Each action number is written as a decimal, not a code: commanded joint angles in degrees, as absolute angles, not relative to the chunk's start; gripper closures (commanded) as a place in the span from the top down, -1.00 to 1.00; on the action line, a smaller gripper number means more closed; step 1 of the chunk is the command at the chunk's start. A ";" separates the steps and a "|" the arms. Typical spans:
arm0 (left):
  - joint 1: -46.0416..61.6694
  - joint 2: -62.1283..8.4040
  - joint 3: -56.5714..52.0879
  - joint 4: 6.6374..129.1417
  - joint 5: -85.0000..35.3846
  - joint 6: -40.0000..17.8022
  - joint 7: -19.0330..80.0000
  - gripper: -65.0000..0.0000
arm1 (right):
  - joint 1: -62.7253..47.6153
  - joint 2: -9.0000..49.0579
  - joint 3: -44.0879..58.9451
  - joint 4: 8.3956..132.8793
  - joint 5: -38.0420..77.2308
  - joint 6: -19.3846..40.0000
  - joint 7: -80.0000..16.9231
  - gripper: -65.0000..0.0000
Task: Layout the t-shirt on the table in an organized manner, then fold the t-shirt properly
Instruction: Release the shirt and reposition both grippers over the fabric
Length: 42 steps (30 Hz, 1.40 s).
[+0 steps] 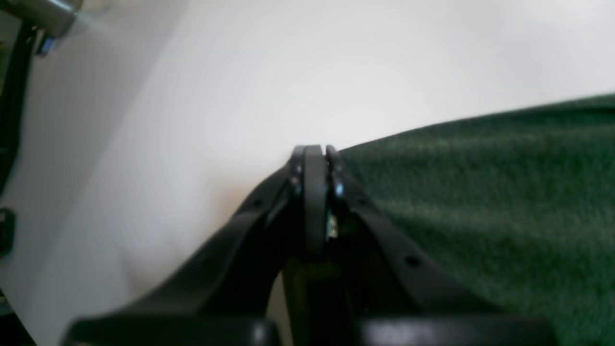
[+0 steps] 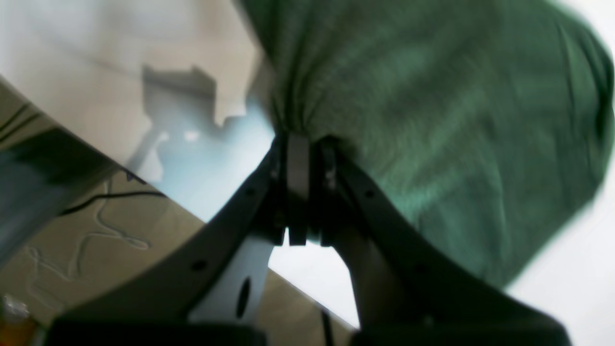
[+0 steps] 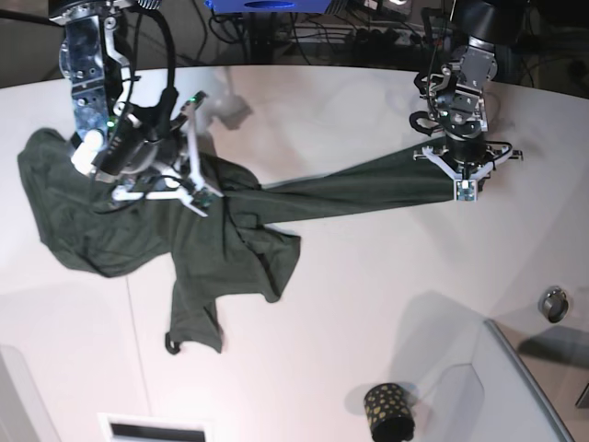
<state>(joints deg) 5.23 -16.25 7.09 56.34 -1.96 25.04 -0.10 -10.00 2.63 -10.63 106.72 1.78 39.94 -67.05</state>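
The dark green t-shirt [image 3: 230, 249] lies crumpled on the left half of the white table [image 3: 368, 304]. One part of it is pulled into a taut band running to the right. My left gripper [image 3: 464, 190] is shut on the end of that band. In the left wrist view its jaws [image 1: 314, 150] are closed at the cloth's edge, with the t-shirt [image 1: 480, 202] spreading right over the table [image 1: 288, 72]. My right gripper [image 3: 202, 203] is shut on a bunch of t-shirt near the garment's middle. The right wrist view shows fabric [image 2: 432, 96] gathered at its tips [image 2: 303, 138].
A black gold-dotted cup [image 3: 386, 412] stands near the front edge, beside a grey raised panel [image 3: 502, 391]. A small metal ring-like object [image 3: 553, 303] sits at the right. Cables run behind the table's far edge [image 3: 304, 37]. The table edge and the floor [image 2: 96, 250] show in the right wrist view.
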 commanded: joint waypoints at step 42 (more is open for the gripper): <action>33.63 -17.10 -3.03 83.56 -2.51 20.09 -0.66 -1.00 | 26.15 -4.44 7.08 49.71 2.24 40.00 -45.32 -0.93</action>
